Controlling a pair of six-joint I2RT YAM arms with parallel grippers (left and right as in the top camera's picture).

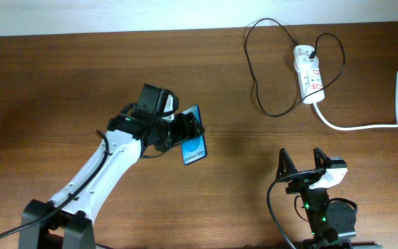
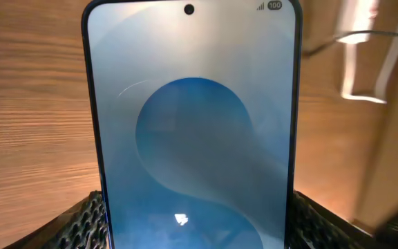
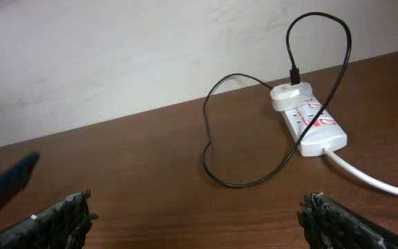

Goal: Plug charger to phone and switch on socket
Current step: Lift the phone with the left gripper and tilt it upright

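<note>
My left gripper [image 1: 182,131] is shut on the phone [image 1: 195,142], holding it tilted above the table's middle. In the left wrist view the phone's blue screen [image 2: 192,124] fills the frame, and the black fingers [image 2: 81,225] press on both its long edges at the bottom. The socket [image 1: 310,77] lies at the back right with a white adapter [image 1: 304,52] plugged in. The charger cable [image 1: 276,115] loops on the table left of the socket [image 3: 314,126]; I cannot make out its plug tip. My right gripper [image 1: 302,160] stands open and empty at the front right, well short of the cable [image 3: 205,149].
A thick white cord [image 1: 365,126] runs from the socket toward the right edge and curves back up. Behind the table stands a pale wall [image 3: 116,55]. Bare brown wood [image 1: 61,83] covers the left half.
</note>
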